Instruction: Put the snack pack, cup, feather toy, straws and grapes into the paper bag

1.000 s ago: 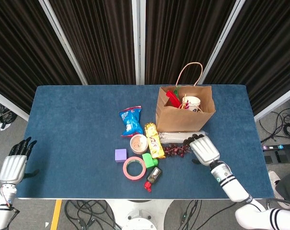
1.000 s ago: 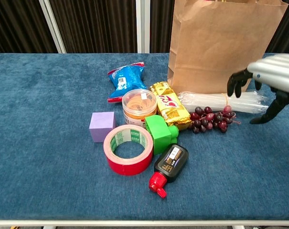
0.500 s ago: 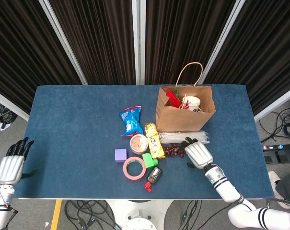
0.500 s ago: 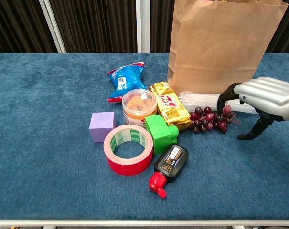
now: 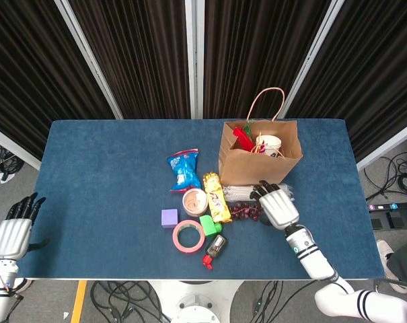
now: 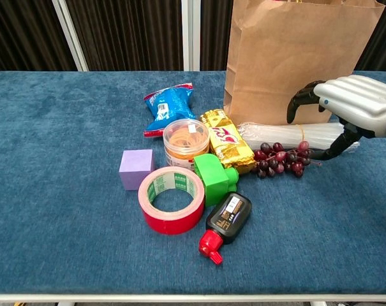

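Note:
The brown paper bag (image 5: pixel 260 161) (image 6: pixel 301 57) stands open at the back right. A white cup (image 5: pixel 269 144) and a red and green feather toy (image 5: pixel 241 136) are inside it. Clear straws (image 5: pixel 240 193) (image 6: pixel 275 134) lie bundled against the bag's front. The dark grapes (image 5: pixel 243 211) (image 6: pixel 279 158) lie just in front of them. A blue snack pack (image 5: pixel 183 169) (image 6: pixel 168 105) lies left of the bag. My right hand (image 5: pixel 277 205) (image 6: pixel 349 102) hovers over the straws' right end, fingers curved down and holding nothing. My left hand (image 5: pixel 13 229) hangs open off the table's left front corner.
A yellow snack bar (image 6: pixel 226 141), a tub of rubber bands (image 6: pixel 185 139), a purple cube (image 6: pixel 136 169), a red tape roll (image 6: pixel 172 200), a green block (image 6: pixel 215 175) and a black bottle with a red cap (image 6: pixel 224 220) crowd the area left of the grapes.
My right hand dropped toward the grapes, then rose and moved back over the straws, close to the bag. The left hand drifted slightly outward. No object has moved.

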`<action>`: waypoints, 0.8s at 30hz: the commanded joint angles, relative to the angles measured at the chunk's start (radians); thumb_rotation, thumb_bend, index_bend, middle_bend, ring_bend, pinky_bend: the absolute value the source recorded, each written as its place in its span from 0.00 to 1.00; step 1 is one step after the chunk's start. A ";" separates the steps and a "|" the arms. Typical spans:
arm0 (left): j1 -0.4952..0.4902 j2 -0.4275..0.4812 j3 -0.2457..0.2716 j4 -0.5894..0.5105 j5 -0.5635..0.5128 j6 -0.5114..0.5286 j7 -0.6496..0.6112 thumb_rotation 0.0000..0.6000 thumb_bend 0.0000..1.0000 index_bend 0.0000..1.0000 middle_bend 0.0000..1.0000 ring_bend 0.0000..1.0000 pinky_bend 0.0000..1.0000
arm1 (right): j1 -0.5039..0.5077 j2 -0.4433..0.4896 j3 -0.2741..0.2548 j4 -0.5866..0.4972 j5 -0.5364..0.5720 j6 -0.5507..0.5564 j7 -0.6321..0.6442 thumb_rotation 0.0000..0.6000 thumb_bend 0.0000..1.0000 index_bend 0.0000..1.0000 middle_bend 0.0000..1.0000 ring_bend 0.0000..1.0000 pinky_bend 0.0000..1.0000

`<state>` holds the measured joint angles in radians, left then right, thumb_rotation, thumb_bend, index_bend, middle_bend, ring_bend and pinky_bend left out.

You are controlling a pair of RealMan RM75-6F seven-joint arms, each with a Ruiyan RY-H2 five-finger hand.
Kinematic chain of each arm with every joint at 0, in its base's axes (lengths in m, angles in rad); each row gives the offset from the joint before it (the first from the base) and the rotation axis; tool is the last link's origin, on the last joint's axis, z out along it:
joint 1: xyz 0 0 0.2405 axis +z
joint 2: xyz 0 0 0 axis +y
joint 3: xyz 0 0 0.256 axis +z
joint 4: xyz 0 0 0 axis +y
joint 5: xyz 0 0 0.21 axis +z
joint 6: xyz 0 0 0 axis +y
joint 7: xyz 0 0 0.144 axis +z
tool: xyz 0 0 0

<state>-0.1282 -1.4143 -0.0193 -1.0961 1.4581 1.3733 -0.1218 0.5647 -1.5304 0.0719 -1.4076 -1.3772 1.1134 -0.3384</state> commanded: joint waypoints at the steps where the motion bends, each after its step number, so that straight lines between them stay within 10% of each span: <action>1: 0.000 -0.001 0.000 0.002 0.000 -0.001 -0.002 1.00 0.02 0.15 0.07 0.01 0.13 | -0.006 -0.016 0.011 0.022 0.025 -0.007 0.005 1.00 0.05 0.34 0.24 0.14 0.33; 24: -0.007 -0.006 0.005 0.006 0.008 -0.017 0.005 1.00 0.02 0.15 0.07 0.01 0.13 | -0.050 0.015 0.021 0.079 0.092 -0.025 -0.001 1.00 0.07 0.33 0.30 0.20 0.36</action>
<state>-0.1352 -1.4207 -0.0144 -1.0900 1.4661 1.3566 -0.1171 0.5134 -1.5136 0.0925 -1.3304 -1.2864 1.0904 -0.3384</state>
